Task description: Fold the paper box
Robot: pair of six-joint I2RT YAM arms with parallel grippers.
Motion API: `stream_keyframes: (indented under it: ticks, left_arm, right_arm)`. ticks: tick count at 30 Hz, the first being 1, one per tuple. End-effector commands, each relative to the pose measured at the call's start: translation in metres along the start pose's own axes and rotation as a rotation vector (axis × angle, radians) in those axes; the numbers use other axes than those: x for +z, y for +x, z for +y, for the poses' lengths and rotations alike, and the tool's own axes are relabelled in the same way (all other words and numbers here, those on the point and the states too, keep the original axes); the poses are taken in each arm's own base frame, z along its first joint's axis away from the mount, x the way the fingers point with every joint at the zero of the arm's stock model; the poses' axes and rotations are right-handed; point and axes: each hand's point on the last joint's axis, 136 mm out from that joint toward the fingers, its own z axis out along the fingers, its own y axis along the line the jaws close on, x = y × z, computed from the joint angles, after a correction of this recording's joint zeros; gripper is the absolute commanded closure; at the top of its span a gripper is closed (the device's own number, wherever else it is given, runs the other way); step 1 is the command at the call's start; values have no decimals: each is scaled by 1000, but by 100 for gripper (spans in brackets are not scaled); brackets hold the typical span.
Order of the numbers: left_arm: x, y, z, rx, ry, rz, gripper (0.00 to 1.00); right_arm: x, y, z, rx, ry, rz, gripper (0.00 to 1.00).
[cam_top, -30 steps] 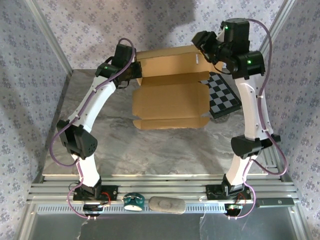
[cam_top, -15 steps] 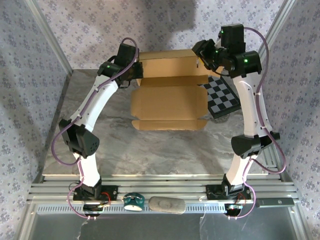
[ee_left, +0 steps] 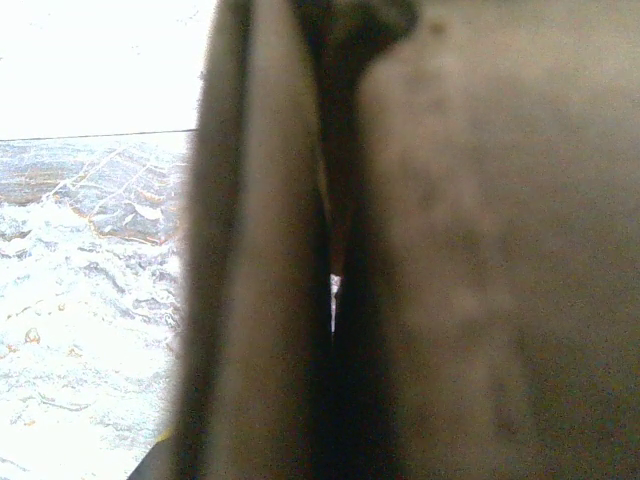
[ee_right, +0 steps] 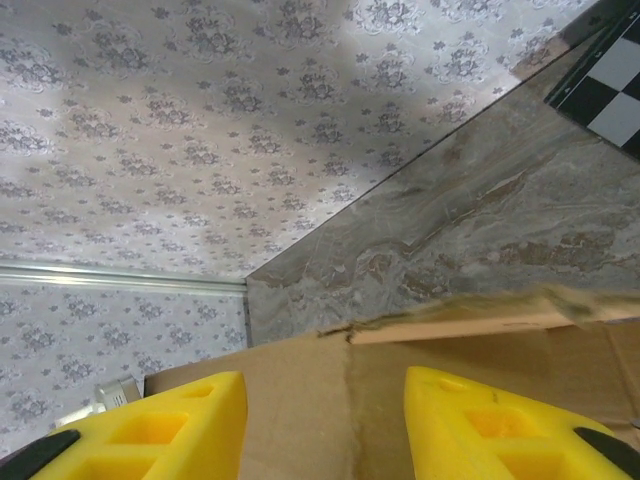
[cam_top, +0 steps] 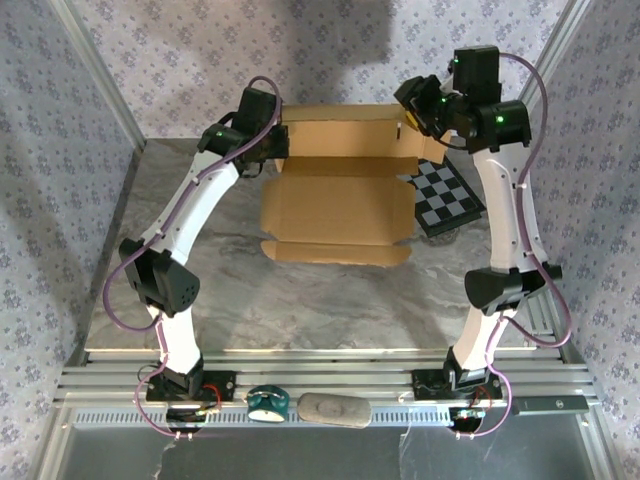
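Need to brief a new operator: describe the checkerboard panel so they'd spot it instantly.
Start at the grey marbled table and go to its far right part, just right of the brown paper box. The checkerboard panel lies flat there, turned at an angle. Its black-and-grey checks set it apart from the plain cardboard and the veined tabletop.

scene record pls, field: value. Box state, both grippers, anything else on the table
paper box: brown cardboard, unfolded, not closed, base flat on the table
rear panel: raised off the table
left gripper: shut at the rear panel's left end, looks pinched on it; wrist view blurred
right gripper: open, fingers apart over the cardboard near the panel's right end; contact unclear
checkerboard panel: flat on the table, just right of the box
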Motion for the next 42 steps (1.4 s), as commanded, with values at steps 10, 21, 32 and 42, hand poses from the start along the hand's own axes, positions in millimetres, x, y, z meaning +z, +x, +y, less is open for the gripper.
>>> stream_keyframes:
  ticks: [10,21,32,42]
  left_arm:
    - [-17,-15,-4,-11,9,-40,100]
    - [-16,-12,-4,-78,15,-20,100]
    - [-16,-25,21,-332,134,1,100]
    - [-21,-34,19,-401,247,-10,100]
  right_arm:
    - [13,18,16,25,-36,51,68]
    - [7,7,35,93,-120,23,100]
    - [-97,-27,20,-7,-200,-174,49]
    - [-53,-31,-70,296,-217,-45,65]
